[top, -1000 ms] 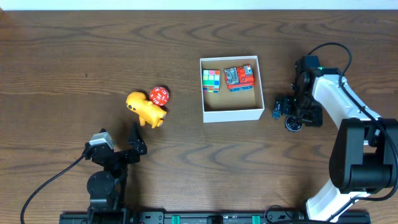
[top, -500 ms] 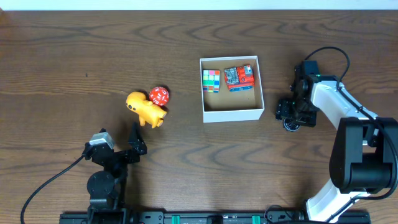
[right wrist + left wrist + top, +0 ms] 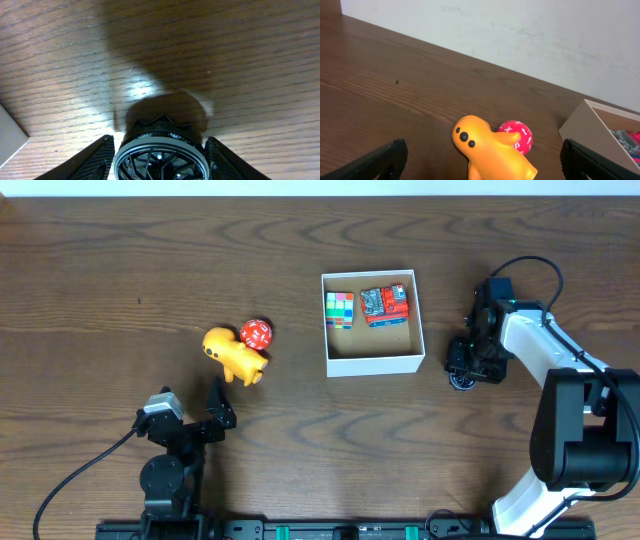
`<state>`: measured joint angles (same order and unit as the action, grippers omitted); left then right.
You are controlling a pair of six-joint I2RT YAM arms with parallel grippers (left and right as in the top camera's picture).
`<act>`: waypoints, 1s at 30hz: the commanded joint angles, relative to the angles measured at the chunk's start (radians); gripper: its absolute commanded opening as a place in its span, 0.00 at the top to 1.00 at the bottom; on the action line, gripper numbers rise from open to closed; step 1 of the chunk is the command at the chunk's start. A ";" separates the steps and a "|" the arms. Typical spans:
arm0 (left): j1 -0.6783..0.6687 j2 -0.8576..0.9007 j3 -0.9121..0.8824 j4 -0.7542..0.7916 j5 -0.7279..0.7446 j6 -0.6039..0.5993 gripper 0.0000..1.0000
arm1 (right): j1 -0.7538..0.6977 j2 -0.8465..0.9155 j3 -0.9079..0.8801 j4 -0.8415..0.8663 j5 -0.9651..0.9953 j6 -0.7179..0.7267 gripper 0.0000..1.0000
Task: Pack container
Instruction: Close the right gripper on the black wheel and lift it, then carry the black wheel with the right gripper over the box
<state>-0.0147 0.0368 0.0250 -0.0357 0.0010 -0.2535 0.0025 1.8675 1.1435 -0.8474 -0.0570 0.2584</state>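
1. Your right gripper [image 3: 465,370] is closing around a black wheel [image 3: 159,156]; the container [image 3: 372,364] edge sits just beside the jaws.
2. Your left gripper [image 3: 192,402] is spread wide; a yellow toy [image 3: 492,155] lies ahead between the jaws, with bare table [image 3: 390,95] beyond.

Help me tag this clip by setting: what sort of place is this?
Probably a robotics lab or data-collection bench: a left arm and right arm at a bare wooden table, a plain white wall behind, and a yellow toy near a small container as practice props.
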 commanded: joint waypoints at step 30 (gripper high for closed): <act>0.005 0.000 -0.021 -0.036 -0.008 0.016 0.02 | -0.004 0.006 0.284 -0.088 -0.031 0.017 0.49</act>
<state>-0.0147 0.0368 0.0250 -0.0353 0.0010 -0.2535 0.0029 1.8675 1.3582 -0.9222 -0.0795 0.2668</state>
